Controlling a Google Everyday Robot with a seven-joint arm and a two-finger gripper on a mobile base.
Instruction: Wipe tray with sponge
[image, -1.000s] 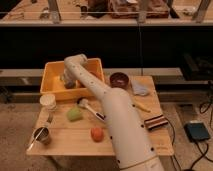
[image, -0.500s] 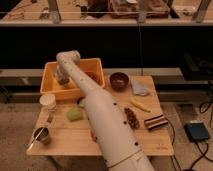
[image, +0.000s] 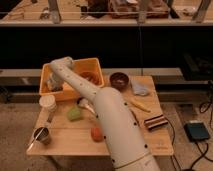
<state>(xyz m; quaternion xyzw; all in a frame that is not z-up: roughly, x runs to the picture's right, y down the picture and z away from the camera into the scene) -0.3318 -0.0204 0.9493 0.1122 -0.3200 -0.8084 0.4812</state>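
Reaching into yellow tray (image: 95, 64), tool (image: 53, 86) inside, brown bowl (image: 119, 80) beside

Smooth cream-white arm (image: 107, 112), rounded joints, gripper (image: 54, 86) in tray (image: 95, 64)

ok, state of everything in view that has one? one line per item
gripper: down inside the tray at its left end
tray: upright on the table's back left, arm reaching in
dark-brown bowl: upright, right of the tray
metal cup: upright at front left, utensil in it
green sponge: lying on the table, not held
blue cloth: crumpled, right of the bowl
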